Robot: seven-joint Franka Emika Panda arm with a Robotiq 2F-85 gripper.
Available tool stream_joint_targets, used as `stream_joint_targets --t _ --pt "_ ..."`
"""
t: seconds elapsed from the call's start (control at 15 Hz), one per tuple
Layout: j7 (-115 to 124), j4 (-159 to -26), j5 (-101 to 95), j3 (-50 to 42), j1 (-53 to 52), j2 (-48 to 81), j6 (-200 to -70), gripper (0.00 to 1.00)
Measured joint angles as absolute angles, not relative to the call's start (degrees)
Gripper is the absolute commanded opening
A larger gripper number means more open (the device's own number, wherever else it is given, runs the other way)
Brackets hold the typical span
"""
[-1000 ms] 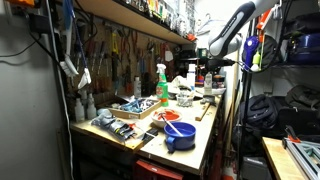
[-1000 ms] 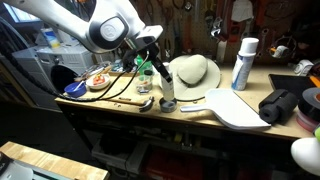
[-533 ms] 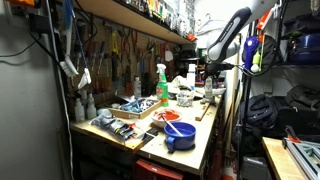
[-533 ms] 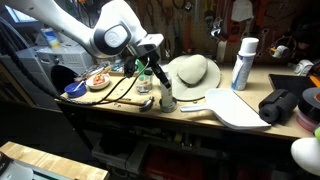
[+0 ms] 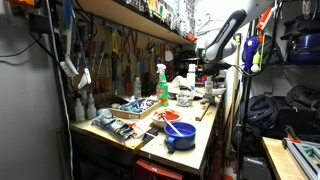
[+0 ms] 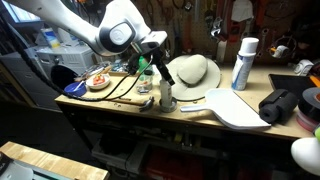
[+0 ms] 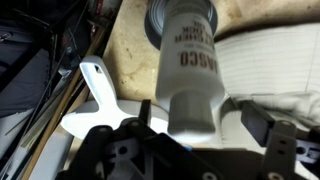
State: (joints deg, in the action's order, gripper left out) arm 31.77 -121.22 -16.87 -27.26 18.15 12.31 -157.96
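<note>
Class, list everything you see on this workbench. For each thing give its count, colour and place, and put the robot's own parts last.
bottle: one, grey-white, upright at the bench front, under the pincer
hat: one, cream, behind the bottle
spray can: one, white and blue, beside the hat
dustpan: one, white, bench front
spray bottle: one, green, mid-bench
cup: one, blue, bench end
arm: one, white, above the bench
pincer: one, black, open over the bottle
</note>
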Motion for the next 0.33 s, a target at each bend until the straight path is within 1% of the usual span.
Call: stream_joint_targets --t 0.2,0.33 --pt "31.58 -118.02 -17.26 -28.77 17.39 9.57 -158.12 1.0" --pt "27.94 -117.73 -15.66 -27.86 17.46 5.04 -159.25 1.0"
